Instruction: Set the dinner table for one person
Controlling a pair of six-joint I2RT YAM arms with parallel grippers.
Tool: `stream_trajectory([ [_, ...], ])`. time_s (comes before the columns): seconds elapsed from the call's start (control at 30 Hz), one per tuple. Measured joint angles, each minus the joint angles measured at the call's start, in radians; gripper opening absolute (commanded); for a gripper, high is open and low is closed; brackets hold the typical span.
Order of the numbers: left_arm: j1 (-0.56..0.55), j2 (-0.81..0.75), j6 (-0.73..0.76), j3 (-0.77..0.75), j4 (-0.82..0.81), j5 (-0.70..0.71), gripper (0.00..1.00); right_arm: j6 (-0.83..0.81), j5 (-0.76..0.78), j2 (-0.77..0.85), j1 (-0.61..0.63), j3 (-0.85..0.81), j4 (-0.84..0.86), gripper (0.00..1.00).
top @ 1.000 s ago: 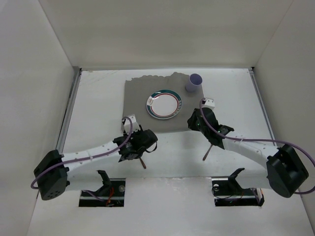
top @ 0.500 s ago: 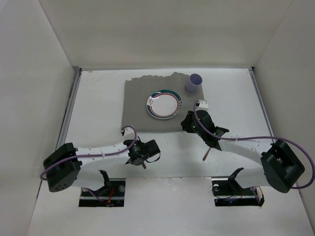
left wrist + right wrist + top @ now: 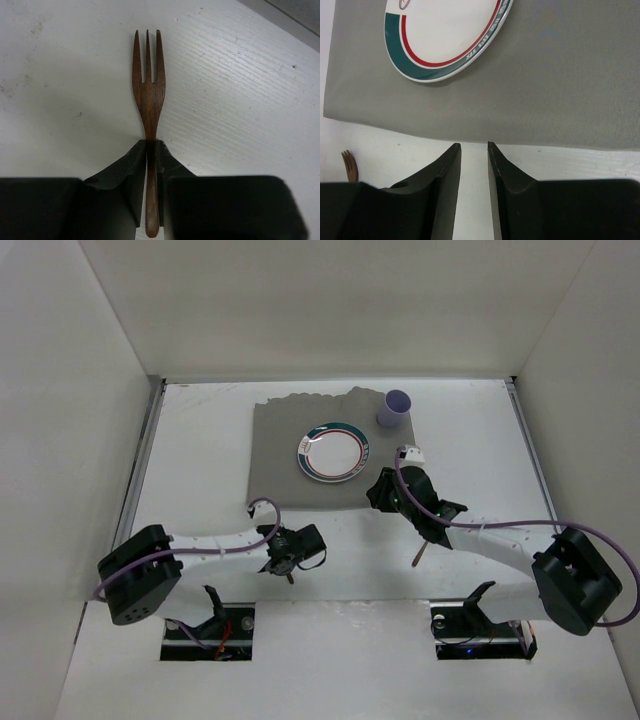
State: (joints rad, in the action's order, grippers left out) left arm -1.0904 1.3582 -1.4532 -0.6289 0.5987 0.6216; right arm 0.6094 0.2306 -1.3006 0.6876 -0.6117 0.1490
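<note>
White and flat, the dinner table (image 3: 200, 470) fills the floor of a booth with plain white walls (image 3: 330, 310). Both of your arms reach out over it from the near edge.

Look first at your left claw (image 3: 148, 147), low over bare table close to the arm bases. It is clenched on a wooden fork (image 3: 148, 85). The two black fingers (image 3: 127, 170) press the thin handle from either side, and the butt of the handle runs back between them. The three tines point straight ahead of the claw. The fork looks level with the table, but you cannot tell whether it touches.

Your right claw (image 3: 472, 146) is farther out. Its fingers stand a narrow gap apart with nothing between them, so it is released and empty. The tips hang over bare white table. Just ahead of them runs the near edge of the grey cloth (image 3: 560, 90), which lies on the table. Behind this claw, beneath its arm, a second wooden utensil (image 3: 420, 552) lies on the table. You cannot tell from above what kind it is.

Farther ahead of the right claw and a little to its left, a plate (image 3: 445, 30) with a teal outer band and a red ring rests on the cloth. Beyond that, at the cloth's far right corner, a pale purple cup (image 3: 397, 407) stands upright, well apart from both claws.
</note>
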Motion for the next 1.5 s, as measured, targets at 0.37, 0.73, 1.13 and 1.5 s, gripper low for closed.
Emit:
stream_trajectory([
  [0.37,0.086,-0.139,0.21,-0.008,-0.025,0.053,0.02,0.001,-0.003,-0.01,-0.006,0.003,0.005,0.35],
  [0.73,0.425,0.09,0.891,-0.34,-0.396,-0.03,0.06,0.012,-0.012,-0.047,-0.012,0.005,0.027,0.35],
  [1.13,0.607,0.54,1.181,-0.579,-0.479,-0.189,0.06,0.016,-0.019,-0.051,-0.013,0.006,0.04,0.35],
  [1.5,0.61,0.558,1.213,-0.613,-0.473,-0.192,0.15,0.016,-0.021,-0.068,-0.013,0.006,0.042,0.4],
])
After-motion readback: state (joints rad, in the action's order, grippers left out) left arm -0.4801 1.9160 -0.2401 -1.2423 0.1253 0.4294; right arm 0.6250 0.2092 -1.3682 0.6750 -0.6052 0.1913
